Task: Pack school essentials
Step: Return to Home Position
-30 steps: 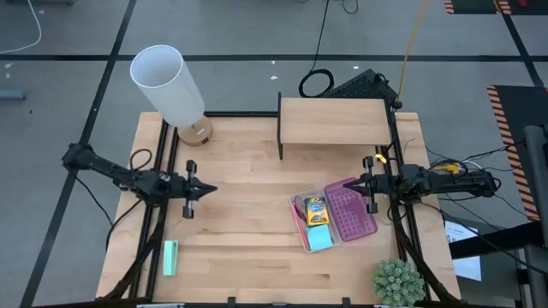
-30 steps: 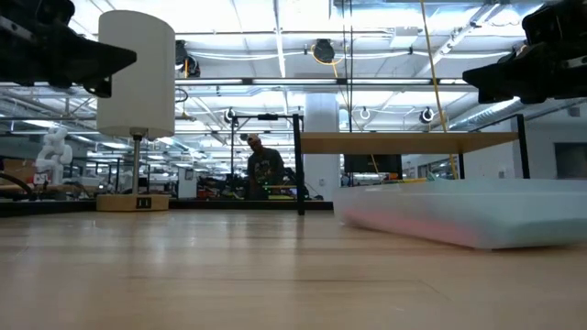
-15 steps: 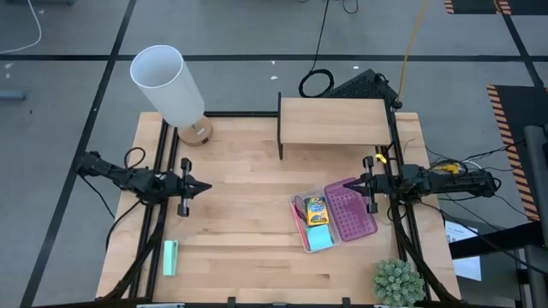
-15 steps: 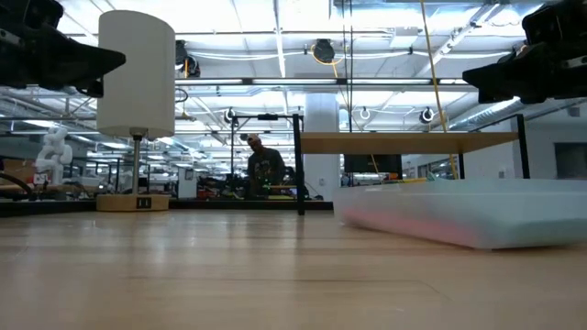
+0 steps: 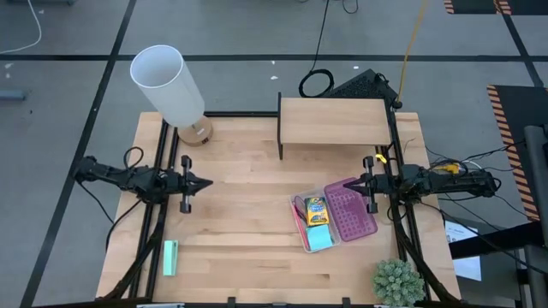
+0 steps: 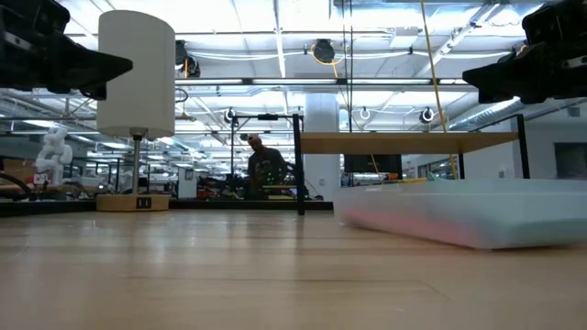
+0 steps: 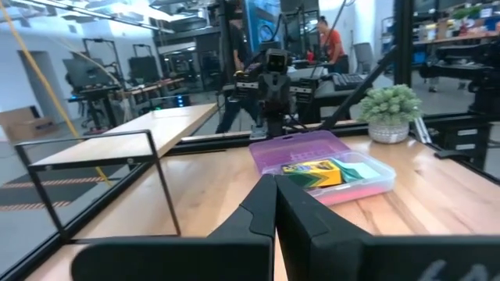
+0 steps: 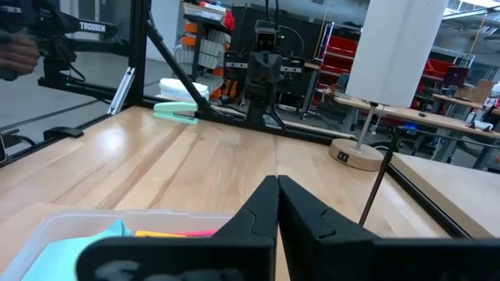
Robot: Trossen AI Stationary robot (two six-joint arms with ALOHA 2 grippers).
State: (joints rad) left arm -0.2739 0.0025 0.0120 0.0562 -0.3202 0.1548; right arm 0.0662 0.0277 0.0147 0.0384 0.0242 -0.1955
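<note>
A wide stretch of bare wooden table (image 5: 248,214) lies between the left gripper (image 5: 205,184), raised near the left edge with fingers pressed together and empty, and the right gripper (image 5: 356,185), also closed and empty, well above the pencil case (image 5: 336,216). The open clear-and-purple case sits right of centre, holding the yellow crayon box (image 5: 315,209), a light-blue square note pad (image 5: 319,239) and a pink pen (image 5: 300,219). A lamp (image 5: 168,84), small shelf (image 5: 332,121), potted plant (image 5: 397,281) and green stapler (image 5: 170,257) stand along the table's edges.
</note>
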